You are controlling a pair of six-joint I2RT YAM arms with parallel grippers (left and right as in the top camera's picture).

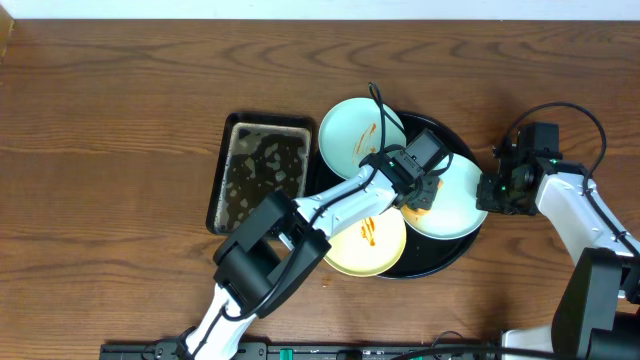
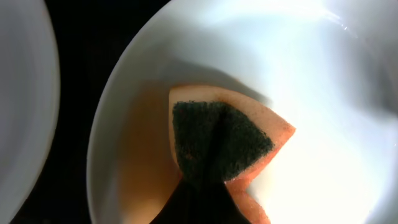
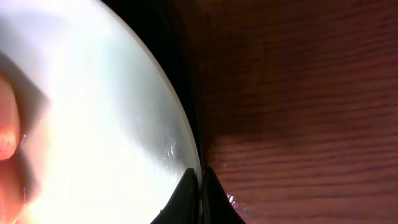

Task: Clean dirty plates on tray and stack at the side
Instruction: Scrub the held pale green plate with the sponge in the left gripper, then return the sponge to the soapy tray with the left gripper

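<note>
The black tray (image 1: 445,258) holds three plates. One mint plate (image 1: 352,135) with sauce streaks lies at its back left, and the yellow plate (image 1: 352,252) with streaks lies at its front left. The right mint plate (image 1: 455,205) fills most of the left wrist view (image 2: 311,93) and the left part of the right wrist view (image 3: 93,124). My left gripper (image 1: 418,190) is shut on an orange sponge with a dark green face (image 2: 224,140), which is pressed onto this plate. My right gripper (image 1: 490,190) is shut on this plate's right rim (image 3: 200,186).
A dark rectangular pan (image 1: 258,170) with wet residue stands left of the tray. Brown wooden table (image 3: 298,93) lies right of the tray. The tray's black rim (image 3: 180,62) runs just outside the gripped plate. Another plate's edge (image 2: 25,93) shows at the left.
</note>
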